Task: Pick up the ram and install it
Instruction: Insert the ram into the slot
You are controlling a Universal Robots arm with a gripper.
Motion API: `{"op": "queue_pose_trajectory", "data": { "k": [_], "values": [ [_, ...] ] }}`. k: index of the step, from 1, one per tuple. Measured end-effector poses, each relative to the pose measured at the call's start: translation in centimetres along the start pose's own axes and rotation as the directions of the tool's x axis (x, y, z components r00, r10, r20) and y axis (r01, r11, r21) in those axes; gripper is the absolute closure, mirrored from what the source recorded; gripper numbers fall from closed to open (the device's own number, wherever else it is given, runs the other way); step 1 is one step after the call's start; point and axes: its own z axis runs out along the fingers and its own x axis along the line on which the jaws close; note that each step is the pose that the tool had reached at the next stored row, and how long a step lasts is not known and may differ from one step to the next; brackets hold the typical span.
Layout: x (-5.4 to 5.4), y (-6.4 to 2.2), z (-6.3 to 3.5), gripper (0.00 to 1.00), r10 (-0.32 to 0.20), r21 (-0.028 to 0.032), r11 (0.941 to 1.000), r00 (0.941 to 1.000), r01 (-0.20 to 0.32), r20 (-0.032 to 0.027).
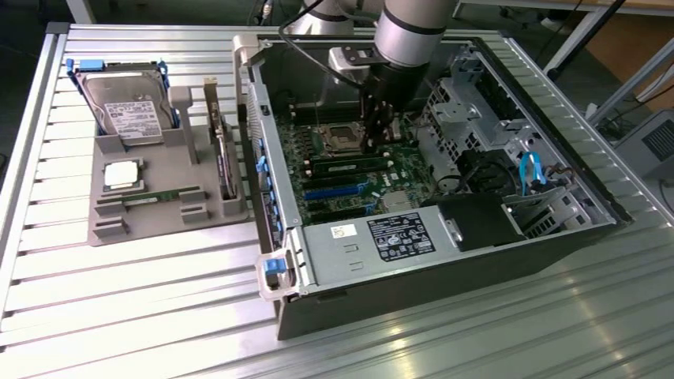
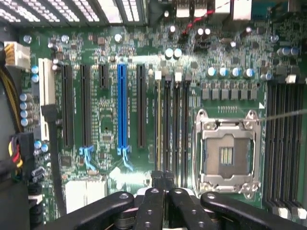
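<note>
My gripper (image 2: 163,178) hangs inside the open computer case (image 1: 443,268), fingers pressed together, above the memory slots (image 2: 171,124) beside the empty processor socket (image 2: 226,155). A ram (image 1: 353,167) sits seated on the motherboard (image 2: 105,120); another ram stick (image 1: 163,197) lies in the grey tray (image 1: 116,225) outside the case.

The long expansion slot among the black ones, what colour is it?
Blue; the slot shows best in the wrist view.

A ribbed aluminium table (image 1: 126,316) gleams under bright light, table legs (image 1: 574,35) behind.
</note>
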Motion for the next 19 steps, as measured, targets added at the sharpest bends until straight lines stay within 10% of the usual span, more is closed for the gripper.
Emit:
{"op": "queue_pose_trajectory", "data": {
  "k": [9, 19],
  "values": [
    [0.0, -4.17, -0.01, 0.90, 0.000, -0.0113, 0.9999, 1.0000, 0.000, -0.0001],
    [0.0, -10.73, -0.02, 0.90, 0.000, -0.0313, 0.9995, 1.0000, 0.000, 0.0000]
  ]
}}
